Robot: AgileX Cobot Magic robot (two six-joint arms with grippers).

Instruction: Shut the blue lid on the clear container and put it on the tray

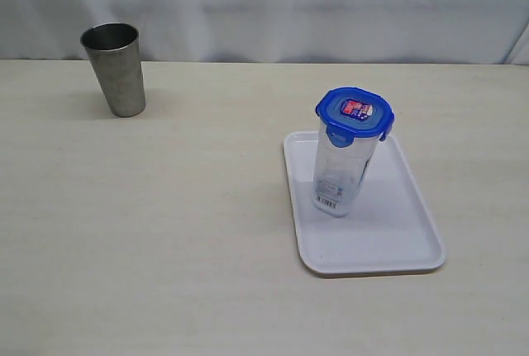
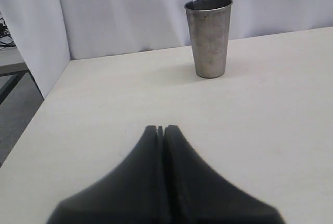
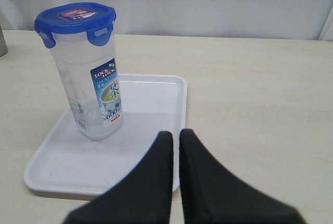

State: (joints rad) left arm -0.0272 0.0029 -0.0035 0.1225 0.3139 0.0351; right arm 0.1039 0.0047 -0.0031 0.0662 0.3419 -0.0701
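The clear container [image 1: 340,170] stands upright on the white tray [image 1: 397,232], with the blue lid [image 1: 355,113] seated on its top and the flaps down. In the right wrist view the container [image 3: 88,94], its lid [image 3: 75,18] and the tray [image 3: 151,99] lie ahead of my right gripper [image 3: 177,134]. That gripper is shut and empty, held back short of the tray's near rim, apart from the container. My left gripper [image 2: 161,128] is shut on nothing above bare table. Neither gripper shows in the exterior view.
A grey metal cup [image 1: 116,68] stands at the back left of the table, also ahead of the left gripper as the cup [image 2: 209,37]. A white curtain hangs behind the table. The table's side edge [image 2: 39,109] drops off near the left arm.
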